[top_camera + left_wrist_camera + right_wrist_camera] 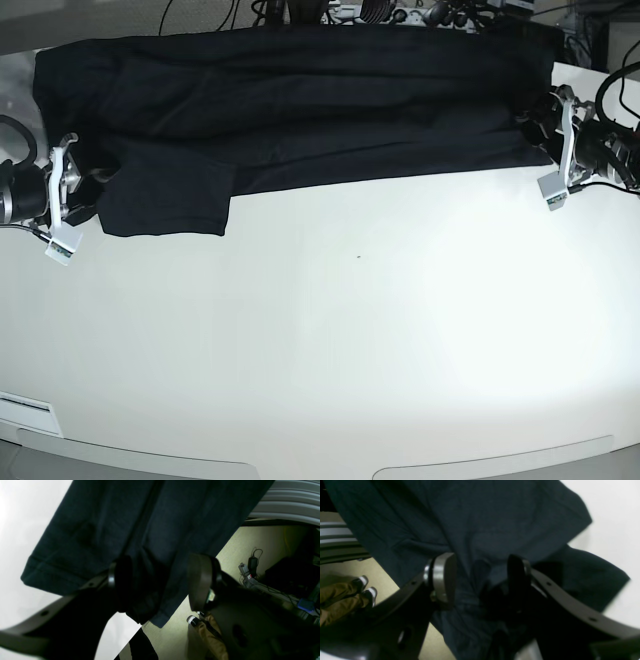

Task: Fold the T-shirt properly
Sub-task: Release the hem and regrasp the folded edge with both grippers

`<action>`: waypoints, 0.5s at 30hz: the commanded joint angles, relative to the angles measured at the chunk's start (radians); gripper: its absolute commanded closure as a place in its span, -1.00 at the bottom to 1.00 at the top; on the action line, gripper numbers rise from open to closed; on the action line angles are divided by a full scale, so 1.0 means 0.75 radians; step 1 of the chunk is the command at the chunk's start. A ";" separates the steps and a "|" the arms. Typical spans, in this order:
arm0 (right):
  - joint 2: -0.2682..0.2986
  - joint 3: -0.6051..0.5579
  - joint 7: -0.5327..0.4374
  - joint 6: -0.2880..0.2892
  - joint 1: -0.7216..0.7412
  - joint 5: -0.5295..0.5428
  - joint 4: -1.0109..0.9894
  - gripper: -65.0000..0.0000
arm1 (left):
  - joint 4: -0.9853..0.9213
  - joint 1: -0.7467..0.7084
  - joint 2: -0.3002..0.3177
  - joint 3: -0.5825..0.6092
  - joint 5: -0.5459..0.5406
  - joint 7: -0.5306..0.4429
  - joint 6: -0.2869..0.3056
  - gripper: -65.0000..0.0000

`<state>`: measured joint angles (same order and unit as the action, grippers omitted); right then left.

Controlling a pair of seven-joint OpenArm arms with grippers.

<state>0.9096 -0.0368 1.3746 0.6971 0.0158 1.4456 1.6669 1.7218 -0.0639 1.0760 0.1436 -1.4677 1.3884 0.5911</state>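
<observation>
- Base view gives you the whole layout, which neither wrist cam does: one T-shirt (300, 110), black, spread in a wide band across the far part of the white table (340, 340), with one sleeve flap sticking out toward the near side at the view's left end.
- Count-wise: one shirt, one table, two grippers — one at each end of the cloth.
- Left wrist view shows what the base cam can't: the shirt's hemmed edge hangs off the table edge, with pale floor (250, 545) and some cables and gear below. A person's shoes and tan trouser legs (210, 632) are down there too.
- Right wrist view picks up the same kind of thing from the other end — cloth draped past the table edge, and two shoes (366, 586) on the floor.
- Left gripper (160, 582): jaws part open, released. Dark cloth lies in the gap between the pads; it looks to brush the one on the view's left, but nothing is pinched.
- Right gripper (481, 580): jaws also apart, not clamped. A bunched fold of shirt sits between them; I can't tell if the pads actually touch it, the frame's pretty dark and blurry there.
</observation>
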 commanded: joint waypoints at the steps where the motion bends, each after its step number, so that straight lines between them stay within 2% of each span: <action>1: 0.007 0.017 -0.071 0.001 0.023 -0.077 0.010 -0.07 | 0.014 0.015 0.036 -0.017 -0.021 0.004 -0.001 -0.14; 3: -0.038 0.017 -0.178 0.001 0.023 -0.278 0.001 -0.07 | 0.014 0.015 0.035 -0.017 -0.021 -0.014 -0.001 -0.14; 6: -0.094 0.017 -0.300 -0.095 0.023 -0.578 -0.002 -0.07 | 0.014 0.015 0.035 -0.017 -0.021 -0.031 -0.001 -0.14; 8: -0.115 0.018 -0.354 -0.160 0.023 -0.702 -0.002 -0.07 | 0.014 0.015 0.035 -0.017 -0.021 -0.030 -0.001 -0.14; 10: -0.131 0.018 -0.357 -0.188 0.023 -0.728 -0.002 -0.07 | 0.014 0.015 0.035 -0.017 -0.021 -0.030 -0.001 -0.14; 15: -0.178 0.017 -0.352 -0.171 0.023 -0.674 -0.002 -0.07 | 0.014 0.015 0.035 -0.017 -0.021 -0.030 -0.001 -0.14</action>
<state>0.7536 -0.0368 1.1213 0.5659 0.0147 0.9344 1.6550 1.7226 -0.0639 1.0756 0.1440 -1.4677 1.3655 0.5907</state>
